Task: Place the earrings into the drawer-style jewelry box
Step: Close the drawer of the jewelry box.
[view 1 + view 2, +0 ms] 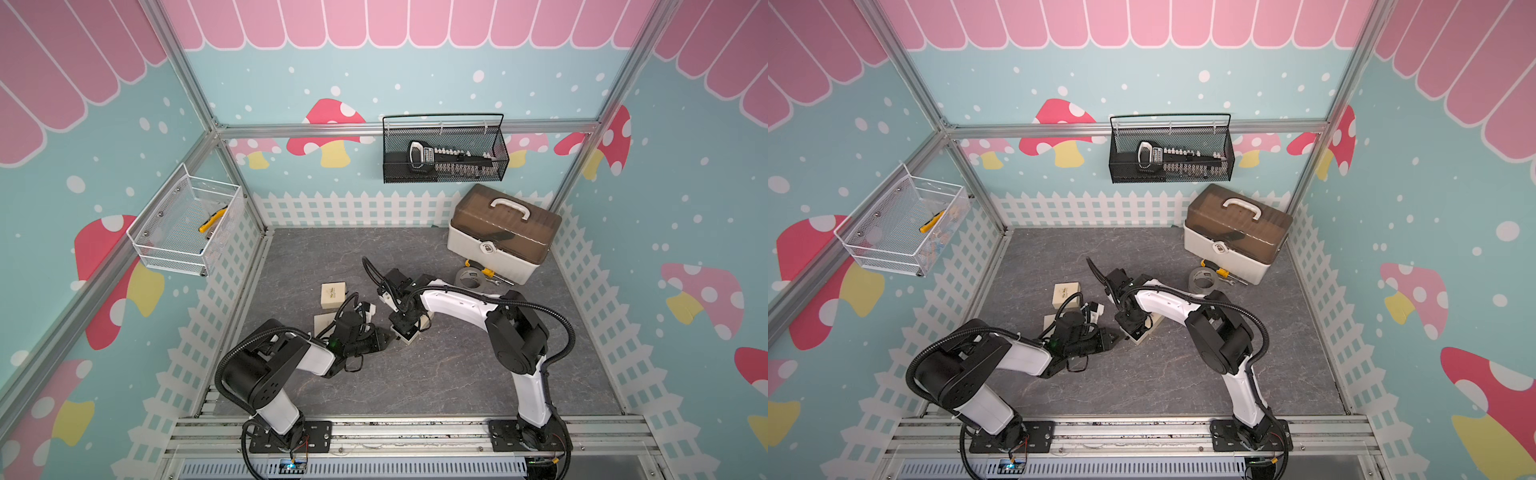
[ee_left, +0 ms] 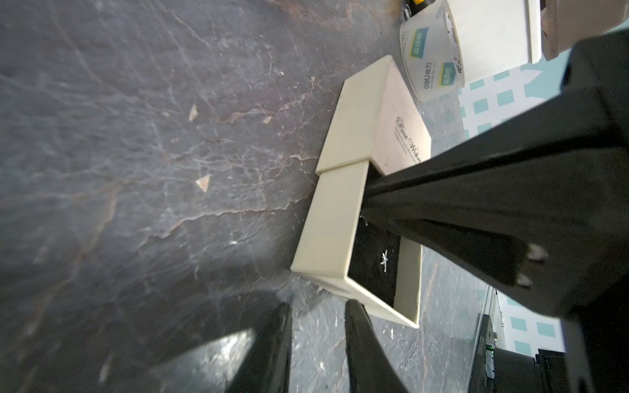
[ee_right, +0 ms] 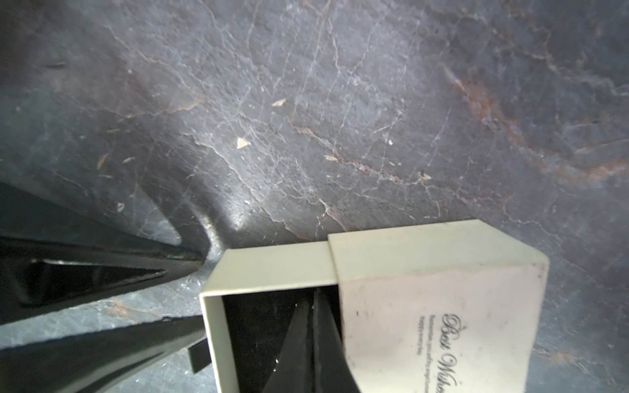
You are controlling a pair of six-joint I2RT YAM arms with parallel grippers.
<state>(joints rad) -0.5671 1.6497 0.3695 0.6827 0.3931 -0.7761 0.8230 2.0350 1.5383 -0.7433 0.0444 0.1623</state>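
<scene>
The beige drawer-style jewelry box (image 2: 354, 112) lies mid-table, its black-lined drawer (image 2: 326, 221) pulled out. One tiny silvery earring (image 2: 384, 260) rests on the lining and shows as a small white star in both top views (image 1: 412, 333). My right gripper (image 3: 313, 296) is shut, and its tips reach down into the drawer by the sleeve's mouth. A faint glint sits at those tips; I cannot tell if it is held. My left gripper (image 2: 318, 308) stands narrowly open at the drawer's front corner, bare floor between its fingers.
Two more small beige boxes (image 1: 333, 294) (image 1: 324, 322) lie left of the arms. A tape roll (image 1: 467, 277), a yellow-handled screwdriver (image 1: 486, 272) and a closed toolbox (image 1: 505, 232) stand at the back right. Wire baskets (image 1: 444, 149) (image 1: 187, 224) hang on the walls.
</scene>
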